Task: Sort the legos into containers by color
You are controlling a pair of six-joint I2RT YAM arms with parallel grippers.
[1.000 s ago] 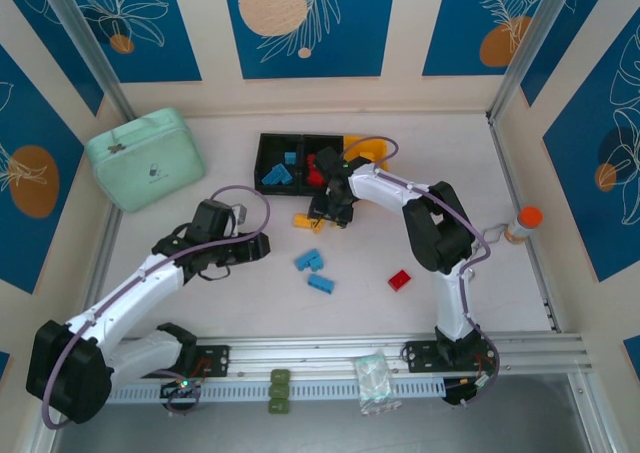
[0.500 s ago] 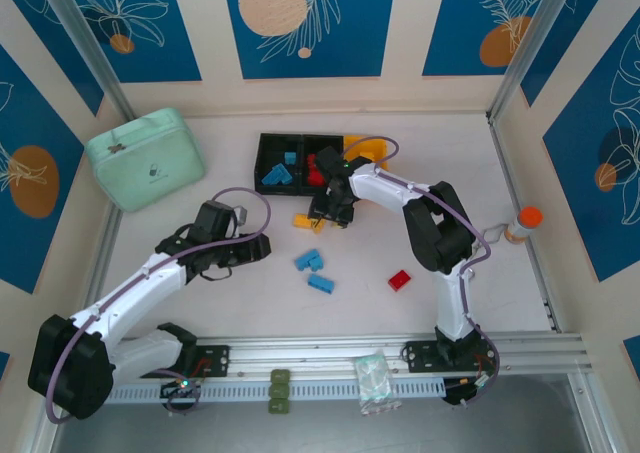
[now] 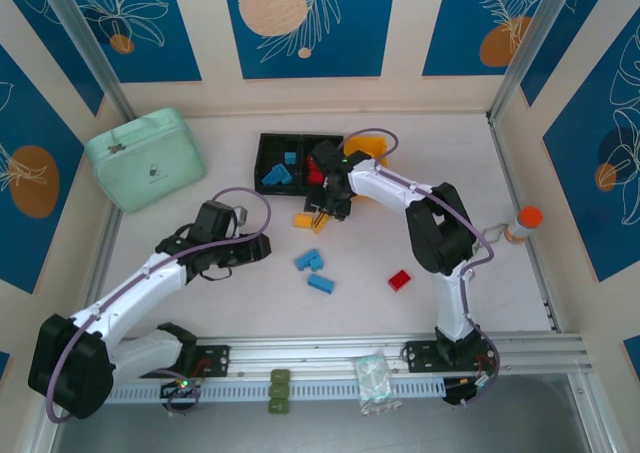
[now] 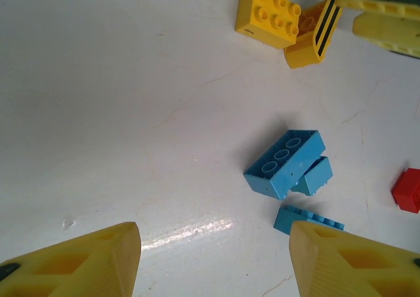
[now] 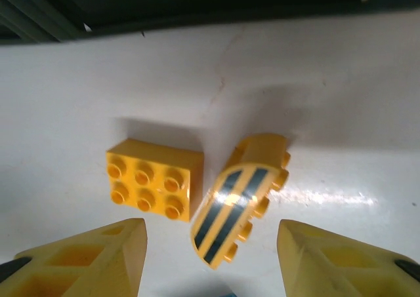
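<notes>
Two yellow legos lie on the table just before the containers (image 3: 268, 145): a plain brick (image 5: 154, 179) and a striped yellow-and-black one (image 5: 236, 202). My right gripper (image 5: 211, 226) hangs open over them, the striped brick between its fingers with a gap on each side. In the top view the right gripper (image 3: 325, 208) is over these yellow legos (image 3: 303, 220). My left gripper (image 4: 213, 244) is open over bare table, with blue legos (image 4: 284, 162) just ahead and to its right. A red lego (image 3: 400, 280) lies further right. The two black bins hold blue legos (image 3: 280, 170) and red legos (image 3: 316, 170).
A mint-green zip case (image 3: 145, 158) sits at the back left. An orange-capped bottle (image 3: 522, 223) stands at the right edge. The yellow bin (image 3: 368, 150) is partly covered by the right arm. A metal rail runs along the near edge.
The right gripper has drawn back a little toward the bins and opened slightly, so the yellow legos show more. The left arm has not moved.
</notes>
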